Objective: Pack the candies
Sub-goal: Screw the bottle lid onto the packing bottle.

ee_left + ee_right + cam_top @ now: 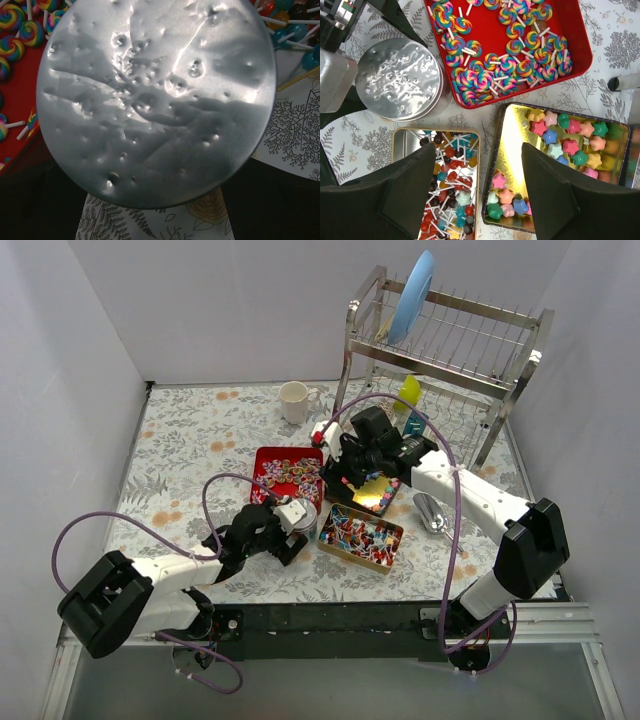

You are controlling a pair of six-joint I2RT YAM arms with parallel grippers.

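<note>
Pastel star candies (570, 145) lie in a gold tray (520, 130), also seen from above (372, 492). Small ball lollipops (447, 170) fill a gold tin (362, 537); a pale and a yellow star candy (463, 198) lie among them. Swirl lollipops (510, 55) fill a red tray (580, 55). My right gripper (477, 195) is open and empty above the gap between the two gold containers. My left gripper (290, 525) is open at a round hammered silver tin (155, 100) standing between the red tray and the lollipop tin. It also shows in the right wrist view (400, 80).
A white mug (294, 401) stands at the back. A metal dish rack (445, 350) with a blue plate (412, 298) is at the back right. A silver object (430, 512) lies right of the gold tray. White walls enclose the floral mat.
</note>
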